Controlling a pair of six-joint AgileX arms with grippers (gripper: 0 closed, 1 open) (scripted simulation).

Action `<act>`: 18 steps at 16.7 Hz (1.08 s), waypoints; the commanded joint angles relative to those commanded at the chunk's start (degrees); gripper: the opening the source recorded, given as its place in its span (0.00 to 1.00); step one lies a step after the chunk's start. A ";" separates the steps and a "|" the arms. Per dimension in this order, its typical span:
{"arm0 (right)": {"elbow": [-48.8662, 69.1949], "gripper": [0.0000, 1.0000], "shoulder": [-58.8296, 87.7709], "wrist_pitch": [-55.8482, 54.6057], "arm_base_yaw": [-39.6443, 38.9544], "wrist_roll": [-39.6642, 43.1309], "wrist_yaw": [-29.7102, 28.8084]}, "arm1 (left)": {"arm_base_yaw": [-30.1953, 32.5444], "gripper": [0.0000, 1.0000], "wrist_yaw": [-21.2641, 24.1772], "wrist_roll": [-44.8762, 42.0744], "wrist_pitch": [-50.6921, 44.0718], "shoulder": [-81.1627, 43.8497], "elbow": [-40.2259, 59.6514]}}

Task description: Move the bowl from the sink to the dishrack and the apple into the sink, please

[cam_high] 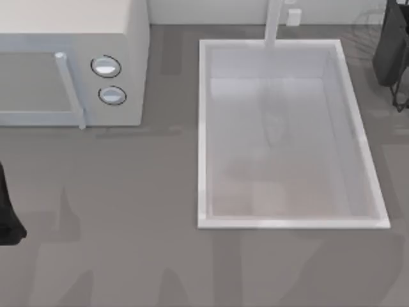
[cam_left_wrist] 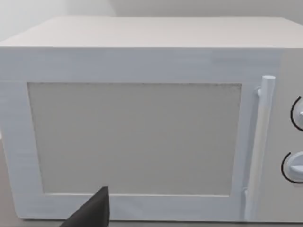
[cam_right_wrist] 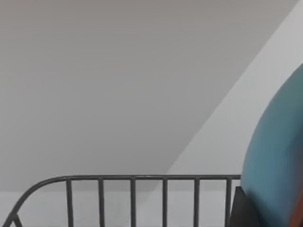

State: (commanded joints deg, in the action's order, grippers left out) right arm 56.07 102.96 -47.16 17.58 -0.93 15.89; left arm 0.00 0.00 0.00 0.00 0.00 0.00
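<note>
The white sink (cam_high: 294, 223) lies right of the table's middle, and its basin holds nothing. My right gripper (cam_high: 394, 57) is at the far right corner, over the grey wire dishrack (cam_right_wrist: 132, 178). It is shut on the blue bowl (cam_right_wrist: 277, 151), which hangs tilted above the rack's top rail, with one dark finger (cam_right_wrist: 239, 209) against it. An orange-red rim line shows at the bowl's lower edge. The apple is out of view. My left arm (cam_high: 7, 217) is parked at the table's left edge.
A white microwave (cam_high: 70, 45) with two round knobs (cam_high: 106, 66) stands at the back left, directly in front of the left wrist camera. The white faucet (cam_high: 273, 22) rises behind the sink. Grey tabletop spreads in front of the sink and the microwave.
</note>
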 joint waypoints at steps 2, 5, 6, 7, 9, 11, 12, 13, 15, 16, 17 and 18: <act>0.00 0.00 0.00 0.00 0.00 0.00 0.00 | 0.00 1.00 0.00 0.00 0.00 0.00 0.00; 0.00 0.23 0.00 0.00 0.00 0.00 0.00 | 0.00 1.00 0.00 0.00 0.00 0.00 0.00; 0.00 0.30 0.00 0.00 0.00 0.00 0.00 | 0.00 1.00 0.00 0.00 0.00 0.00 0.00; 0.00 0.38 0.00 0.00 0.00 0.00 0.00 | 0.00 1.00 0.00 0.00 0.00 0.00 0.00; 0.00 0.53 0.00 0.00 0.00 0.00 0.00 | 0.00 1.00 0.00 0.00 0.00 0.00 0.00; 0.00 0.68 0.00 0.00 0.00 0.00 0.00 | 0.00 1.00 0.00 0.00 0.00 0.00 0.00; 0.00 0.75 0.00 0.00 0.00 0.00 0.00 | 0.00 1.00 0.00 0.00 0.00 0.00 0.00; 0.00 0.83 0.00 0.00 0.00 0.00 0.00 | 0.00 1.00 0.00 0.00 0.00 0.00 0.00; 0.00 0.98 0.00 0.00 0.00 0.00 0.00 | 0.00 1.00 0.00 0.00 0.00 0.00 0.00; 0.00 1.00 0.00 0.00 0.00 0.00 0.00 | 0.00 1.00 0.00 0.00 0.00 0.00 0.00; 0.00 1.00 0.00 0.00 0.00 0.00 0.00 | 0.00 1.00 0.00 0.00 0.00 0.00 0.00; 0.00 1.00 0.00 0.00 0.00 0.00 0.00 | 0.00 1.00 0.00 0.00 0.00 0.00 0.00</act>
State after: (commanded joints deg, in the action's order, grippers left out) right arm 56.07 102.96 -47.16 17.58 -0.93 15.89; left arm 0.00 0.00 0.00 0.00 0.00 0.00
